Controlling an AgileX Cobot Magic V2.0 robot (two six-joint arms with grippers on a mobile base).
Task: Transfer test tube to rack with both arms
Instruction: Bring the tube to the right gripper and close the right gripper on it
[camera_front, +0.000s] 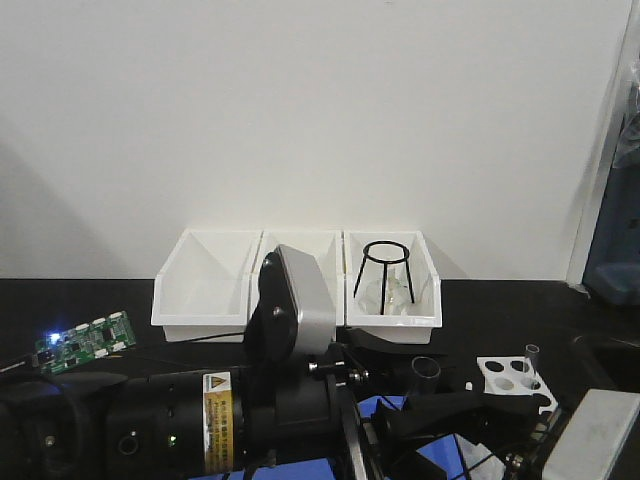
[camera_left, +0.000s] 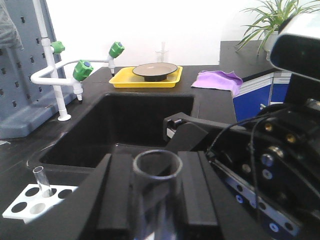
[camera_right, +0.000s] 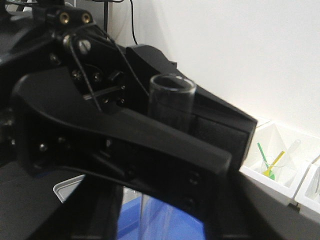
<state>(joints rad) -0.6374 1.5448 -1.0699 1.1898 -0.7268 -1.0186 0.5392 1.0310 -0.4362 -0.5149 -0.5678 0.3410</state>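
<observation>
Black worktop (camera_front: 100, 300), white wall. Handover step: your left end effector (camera_left: 156, 167) clamps the tube (camera_left: 157, 175) upright. I cannot tell the right end effector's (camera_front: 440, 410) state. Next you need a full right release, then the rack (camera_front: 512, 375).

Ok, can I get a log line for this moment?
left gripper shut on test tube, upright | right gripper close by, grip unclear | rack holds one other tube | transfer not done

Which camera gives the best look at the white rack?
The front view: the rack shows nearly whole, holes up, one tube standing in it. The left wrist view shows part of it, cut off by the left tool. The right wrist view shows no clear sign of it.
</observation>
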